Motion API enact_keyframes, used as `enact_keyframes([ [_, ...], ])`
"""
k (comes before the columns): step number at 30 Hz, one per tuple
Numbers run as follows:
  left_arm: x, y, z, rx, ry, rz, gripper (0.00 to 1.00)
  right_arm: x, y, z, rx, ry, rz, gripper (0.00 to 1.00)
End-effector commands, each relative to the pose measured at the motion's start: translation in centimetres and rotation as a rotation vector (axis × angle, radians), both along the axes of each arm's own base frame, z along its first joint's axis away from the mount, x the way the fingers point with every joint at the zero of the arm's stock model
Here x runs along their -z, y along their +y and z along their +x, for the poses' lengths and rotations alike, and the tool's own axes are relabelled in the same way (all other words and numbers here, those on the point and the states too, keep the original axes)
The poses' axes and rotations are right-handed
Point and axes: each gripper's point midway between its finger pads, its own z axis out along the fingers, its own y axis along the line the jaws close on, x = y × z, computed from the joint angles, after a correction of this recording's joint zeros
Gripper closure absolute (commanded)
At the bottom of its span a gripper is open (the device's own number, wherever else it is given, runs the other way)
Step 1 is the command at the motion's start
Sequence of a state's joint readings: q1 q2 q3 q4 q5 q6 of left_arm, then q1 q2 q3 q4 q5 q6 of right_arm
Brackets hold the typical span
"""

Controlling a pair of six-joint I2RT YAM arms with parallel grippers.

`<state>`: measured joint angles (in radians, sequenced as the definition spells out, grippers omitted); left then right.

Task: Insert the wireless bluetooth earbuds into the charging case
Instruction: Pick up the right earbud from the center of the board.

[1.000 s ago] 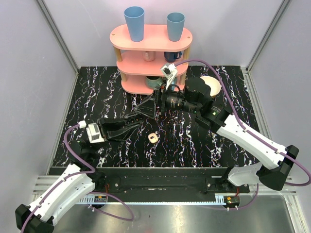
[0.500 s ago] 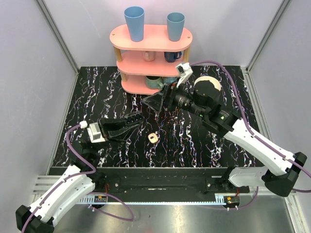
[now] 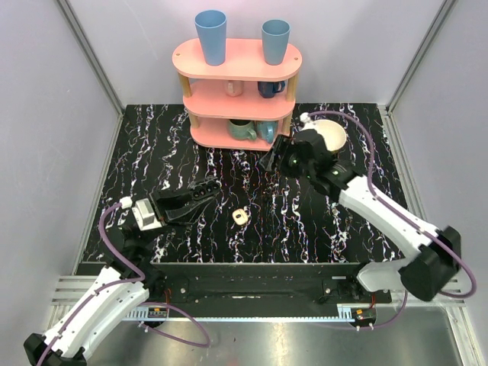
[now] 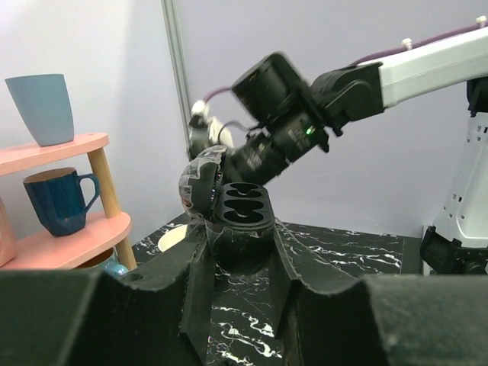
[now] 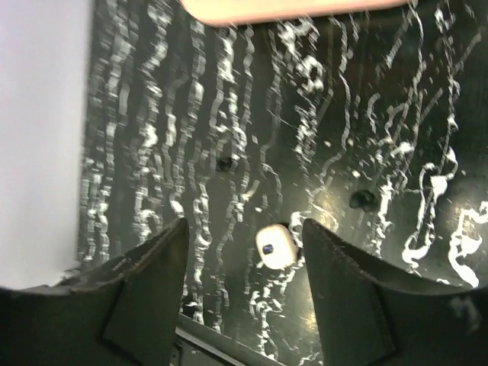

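Right pincer [image 3: 272, 158] pulled back, spread, left pincer [image 3: 204, 187] closed on black charging case, dark hollows showing

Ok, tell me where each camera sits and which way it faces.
Top camera: fixed above and behind the bases, looking down on the table; left arm and right arm show.
Left wrist: low, facing the pink shelf and the right arm; its jaws show, gripping the open black case.
Right wrist: raised, looking down at the small white object, seen between its open jaws.
Shared: top and right wrist see that object.

Black marbled table [image 3: 152, 152], pink shelf [image 3: 238, 55], cream bowl [image 3: 335, 137], charging case [image 3: 241, 216]
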<state>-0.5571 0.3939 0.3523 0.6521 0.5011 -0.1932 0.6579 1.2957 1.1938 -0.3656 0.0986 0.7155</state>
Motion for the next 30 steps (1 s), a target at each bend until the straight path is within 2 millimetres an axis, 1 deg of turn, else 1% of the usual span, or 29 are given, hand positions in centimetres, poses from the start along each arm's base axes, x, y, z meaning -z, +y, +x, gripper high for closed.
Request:
enact_keyframes([
  [1, -1.0, 0.5, -0.3, -0.022, -0.035, -0.014, 1.0, 5.9, 0.7, -0.6, -0.074, 0.168, -0.082, 0.37],
  [2, -1.0, 0.5, -0.3, -0.024, -0.037, -0.015, 1.0, 6.8, 1.1, -1.1, -0.124, 0.197, -0.081, 0.39],
  [3, -1.1, 0.5, -0.4, -0.022, -0.038, -0.013, 1.0, 8.4, 0.9, -0.7, -0.12, 0.234, -0.102, 0.41],
  [4, -1.1, 0.6, -0.4, -0.024, -0.04, -0.014, 1.0, 9.2, 0.7, -0.6, -0.114, 0.251, -0.115, 0.42],
  [5, -1.1, 0.6, -0.4, -0.024, -0.041, -0.015, 1.0, 10.6, 0.7, -0.4, -0.132, 0.273, -0.137, 0.43],
  [7, -1.0, 0.6, -0.5, -0.024, -0.041, -0.012, 1.0, 11.6, 0.0, 0.3, -0.115, 0.289, -0.155, 0.46],
  [8, -1.0, 0.6, -0.5, -0.025, -0.043, -0.011, 1.0, 12.6, 0.0, 0.4, -0.133, 0.297, -0.17, 0.47],
  [10, -1.1, 0.7, -0.7, -0.024, -0.049, -0.01, 1.0, 13.2, 0.1, 1.0, -0.153, 0.296, -0.169, 0.49],
  [11, -1.2, 0.8, -0.8, -0.024, -0.052, -0.013, 1.0, 14.3, 0.2, 1.0, -0.174, 0.314, -0.187, 0.5],
  [14, -1.4, 0.7, -1.0, -0.016, -0.058, -0.008, 1.0, 16.0, 0.0, 1.2, -0.191, 0.362, -0.191, 0.52],
  [20, -1.8, 0.5, -1.6, 0.009, -0.084, -0.001, 1.0, 17.8, 0.0, 1.9, -0.19, 0.378, -0.179, 0.51],
  [22, -1.7, 0.4, -1.6, 0.018, -0.086, 0.005, 1.0, 18.0, 0.1, 2.2, -0.202, 0.371, -0.174, 0.52],
  [26, -1.9, 0.2, -1.7, 0.028, -0.088, 0.004, 1.0, 18.8, -0.3, 2.7, -0.221, 0.385, -0.166, 0.53],
  [30, -1.8, 0.2, -1.6, 0.028, -0.083, 0.006, 1.0, 19.8, -0.8, 2.7, -0.224, 0.4, -0.179, 0.54],
])
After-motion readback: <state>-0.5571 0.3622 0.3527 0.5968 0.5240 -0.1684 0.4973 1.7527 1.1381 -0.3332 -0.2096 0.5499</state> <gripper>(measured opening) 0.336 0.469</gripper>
